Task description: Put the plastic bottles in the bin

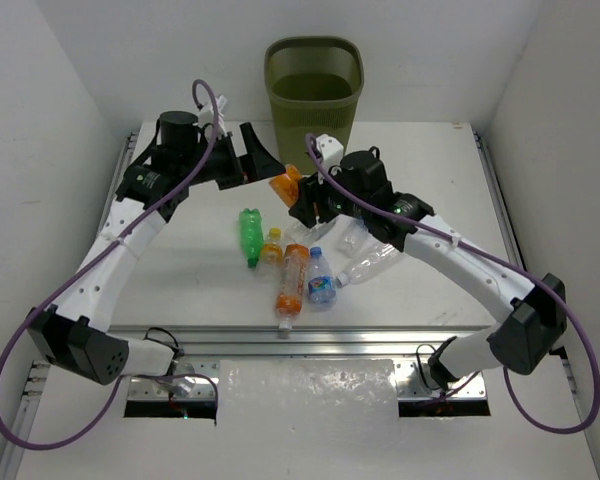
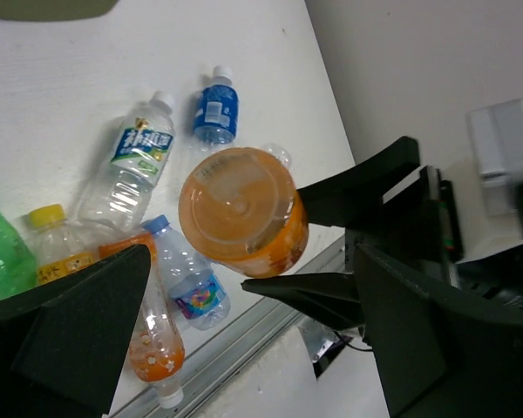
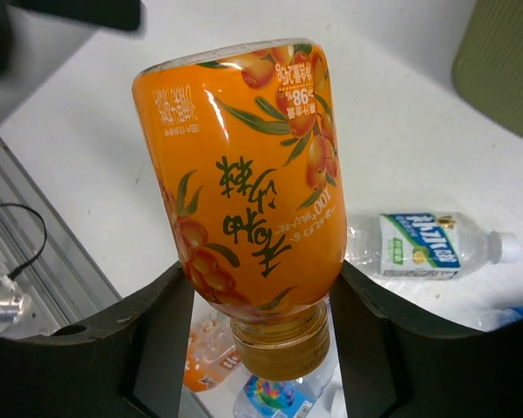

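My right gripper (image 1: 298, 200) is shut on an orange bottle (image 1: 285, 185) with a fruit label, held above the table in front of the olive-green bin (image 1: 313, 85). In the right wrist view the bottle (image 3: 248, 165) sits cap-down between the fingers (image 3: 157, 348), just above its gold cap. My left gripper (image 1: 263, 162) is open and empty just left of that bottle; its wrist view shows the bottle's base (image 2: 240, 209). A green bottle (image 1: 249, 234), a small yellow-capped bottle (image 1: 271, 245), a long orange bottle (image 1: 291, 279) and clear bottles (image 1: 320, 278) lie mid-table.
More clear bottles (image 1: 375, 262) lie right of the cluster, under my right arm. The bin's corner shows in the right wrist view (image 3: 506, 70) and its bottom edge in the left wrist view (image 2: 44, 7). A metal rail (image 1: 310, 335) runs along the table's near edge. White walls enclose the table.
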Controlling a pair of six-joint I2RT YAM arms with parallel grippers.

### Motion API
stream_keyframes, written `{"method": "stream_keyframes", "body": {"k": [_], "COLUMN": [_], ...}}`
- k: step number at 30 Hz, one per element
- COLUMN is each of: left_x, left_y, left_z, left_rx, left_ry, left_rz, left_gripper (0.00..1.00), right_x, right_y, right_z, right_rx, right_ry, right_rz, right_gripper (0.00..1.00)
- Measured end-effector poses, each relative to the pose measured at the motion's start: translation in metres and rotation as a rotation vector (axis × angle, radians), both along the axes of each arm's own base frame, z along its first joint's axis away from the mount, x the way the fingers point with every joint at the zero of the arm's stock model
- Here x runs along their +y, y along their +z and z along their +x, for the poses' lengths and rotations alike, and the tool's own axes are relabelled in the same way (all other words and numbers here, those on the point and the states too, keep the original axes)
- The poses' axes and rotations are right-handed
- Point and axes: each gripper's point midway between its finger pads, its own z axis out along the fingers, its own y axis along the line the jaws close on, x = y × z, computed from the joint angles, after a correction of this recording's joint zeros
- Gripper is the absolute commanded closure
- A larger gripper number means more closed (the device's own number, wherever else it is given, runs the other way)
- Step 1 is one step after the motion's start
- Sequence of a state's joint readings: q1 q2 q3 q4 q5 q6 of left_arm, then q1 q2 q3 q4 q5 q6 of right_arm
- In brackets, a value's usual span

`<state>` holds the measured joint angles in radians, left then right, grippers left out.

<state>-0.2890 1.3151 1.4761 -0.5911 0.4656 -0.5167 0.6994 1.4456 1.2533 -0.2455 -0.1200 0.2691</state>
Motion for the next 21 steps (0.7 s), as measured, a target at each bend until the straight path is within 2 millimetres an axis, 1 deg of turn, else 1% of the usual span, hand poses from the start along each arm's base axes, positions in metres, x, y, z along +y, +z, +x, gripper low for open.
{"method": "stream_keyframes", "body": {"k": [3,6,7,9,10,11,12,16,17,18,19,20,21], "left_x": [-0.014,-0.03,-0.034,-0.038,-0.04,-0.042,-0.044,-0.05,-0.051,-0.052,-0.053,-0.055,-0.057], "left_y": [-0.009,-0.012,-0.012,-0.012,-0.012,-0.011,-0.011,-0.006,-0.005,-0.004,-0.004,-0.003,-0.003], "left_z": [0.003,0.003,0.004,0.007,0.008,0.01,0.012,0.019,0.02,0.021,0.022,0.023,0.025], "left_rx": [0.023,0.034,0.034,0.036,0.036,0.036,0.037,0.016,0.012,0.009,0.006,0.004,0.003], "left_ry": [-0.045,-0.094,-0.102,-0.109,-0.114,-0.117,-0.12,-0.138,-0.141,-0.145,-0.149,-0.155,-0.16], "left_rz": [-0.008,-0.031,-0.036,-0.053,-0.062,-0.071,-0.082,-0.113,-0.118,-0.125,-0.13,-0.136,-0.142], "left_gripper": [0.0,0.0,0.02,0.12,0.19,0.37,0.42,0.42,0.46,0.6,0.78,0.81,0.87], "right_x": [-0.003,-0.002,-0.002,-0.003,-0.004,-0.004,-0.006,-0.012,-0.013,-0.014,-0.016,-0.017,-0.019], "right_y": [0.011,0.014,0.014,0.015,0.016,0.018,0.018,0.024,0.025,0.027,0.028,0.029,0.029], "right_z": [0.002,0.002,0.002,0.004,0.006,0.007,0.008,0.013,0.014,0.015,0.016,0.017,0.018], "right_rx": [-0.02,-0.022,-0.021,-0.023,-0.026,-0.029,-0.029,-0.037,-0.041,-0.046,-0.049,-0.051,-0.054], "right_ry": [-0.01,-0.007,-0.008,-0.014,-0.018,-0.023,-0.029,-0.053,-0.056,-0.061,-0.066,-0.072,-0.079], "right_rz": [0.022,0.032,0.033,0.037,0.041,0.045,0.048,0.06,0.064,0.066,0.067,0.066,0.067], "right_gripper": [0.78,0.78,0.78,0.78,0.78,0.78,0.78,0.78,0.78,0.78,0.78,0.78,0.76]}}
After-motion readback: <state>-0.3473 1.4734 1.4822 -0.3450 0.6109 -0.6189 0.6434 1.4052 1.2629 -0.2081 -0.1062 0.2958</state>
